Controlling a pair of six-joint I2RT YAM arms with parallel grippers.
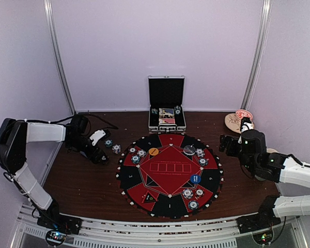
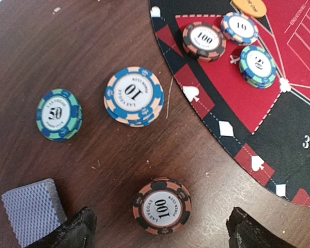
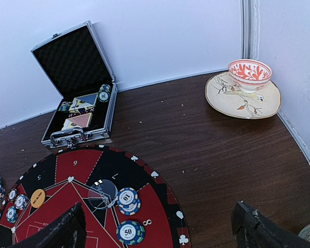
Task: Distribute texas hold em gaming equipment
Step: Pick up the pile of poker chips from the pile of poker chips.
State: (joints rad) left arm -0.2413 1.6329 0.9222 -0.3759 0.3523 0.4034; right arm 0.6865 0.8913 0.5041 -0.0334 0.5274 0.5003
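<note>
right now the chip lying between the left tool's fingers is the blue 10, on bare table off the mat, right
No: the left wrist view shows the brown-and-black 100 chip lying within the open left tool; the blue 10 chip lies farther ahead. Bare table, off the mat, is right.

A dark brown wooden table (image 3: 212,150) fills the ground under the right gripper (image 3: 160,233). Ahead of this gripper and far to its right, near the corner of the white walls (image 3: 160,36), stands a tan round plate with a bird drawing (image 3: 222,98), and a small red-and-white patterned bowl (image 3: 249,74) sits on it. Ahead and to the left stands a silver metal case (image 3: 67,59), its lid raised and lined with black foam. A round red-and-black felt mat (image 3: 67,168) lies just before the gripper, to its left side. For the left gripper (image 2: 164,233), the same mat lies ahead and to the right.
</note>
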